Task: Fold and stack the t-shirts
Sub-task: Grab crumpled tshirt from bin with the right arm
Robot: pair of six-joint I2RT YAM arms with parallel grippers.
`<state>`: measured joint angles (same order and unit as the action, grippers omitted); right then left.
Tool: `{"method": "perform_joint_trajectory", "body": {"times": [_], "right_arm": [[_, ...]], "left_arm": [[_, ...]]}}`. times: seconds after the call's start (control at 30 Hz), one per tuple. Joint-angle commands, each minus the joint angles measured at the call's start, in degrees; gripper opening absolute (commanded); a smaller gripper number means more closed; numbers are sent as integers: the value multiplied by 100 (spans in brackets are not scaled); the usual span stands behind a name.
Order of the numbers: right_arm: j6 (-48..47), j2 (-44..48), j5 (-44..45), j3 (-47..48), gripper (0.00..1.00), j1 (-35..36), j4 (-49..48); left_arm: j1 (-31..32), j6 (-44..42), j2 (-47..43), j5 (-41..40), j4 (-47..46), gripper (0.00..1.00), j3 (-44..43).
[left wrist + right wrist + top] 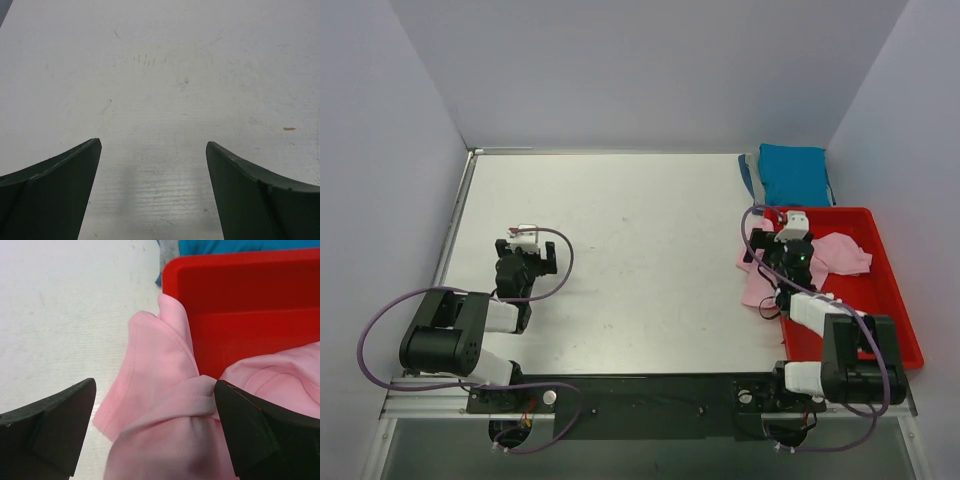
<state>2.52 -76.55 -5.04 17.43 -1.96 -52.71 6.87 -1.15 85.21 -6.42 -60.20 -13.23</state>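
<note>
The light pink t-shirt lies crumpled in the red tray, and part of it hangs over the tray's left rim onto the table. The teal blue t-shirt rests folded behind the tray, by the back wall, and shows as a strip in the right wrist view. My right gripper hovers open just over the draped pink cloth, a bunched fold lying against its right finger. In the top view the right gripper sits at the tray's left rim. My left gripper is open over bare table, at the left.
The white table is walled at the back and both sides. The tray takes up the right edge, with its near half bare red. A metal rail runs along the table's left edge.
</note>
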Motion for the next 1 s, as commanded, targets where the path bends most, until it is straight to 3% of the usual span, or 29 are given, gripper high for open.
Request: {"method": "perform_joint_trajectory", "body": {"times": [0.0,0.1,0.23,0.27,0.33,0.4,0.6,0.67,0.87,0.97], "right_arm": [[159,1132,-743,647,100,-33,1647],[520,1861,-736,1356,100,-42,2798],[1329,1733,395,2834,100,-191,5250],[1512,1601,485,3254,100,-296,6115],[1812,1320,925,3625,98,-462,6822],[2049,1082,1031,3706,96,-673,7133],[2999,-128,269,3785,87,-1955,7537],[3061,-542,47,3890,82,-2202,7608],[2798,-2202,249,4627,79,-2239,8161],[2587,-2575,-357,4822,48,-2204,8242]], "left_arm": [[42,18,-66,-123,-202,97,-127],[60,18,-75,-167,-220,97,-118],[77,-209,-179,157,41,97,-266],[69,-254,-476,489,435,97,-572],[112,-508,-970,1224,2600,97,-1439],[147,-1025,-1094,1877,3963,97,-2335],[393,-1098,-725,1845,6464,97,-4018],[446,-1029,-760,1951,6757,97,-4169],[481,-378,-954,2206,6785,97,-4161],[464,-377,-980,2320,6803,97,-4248]]}}
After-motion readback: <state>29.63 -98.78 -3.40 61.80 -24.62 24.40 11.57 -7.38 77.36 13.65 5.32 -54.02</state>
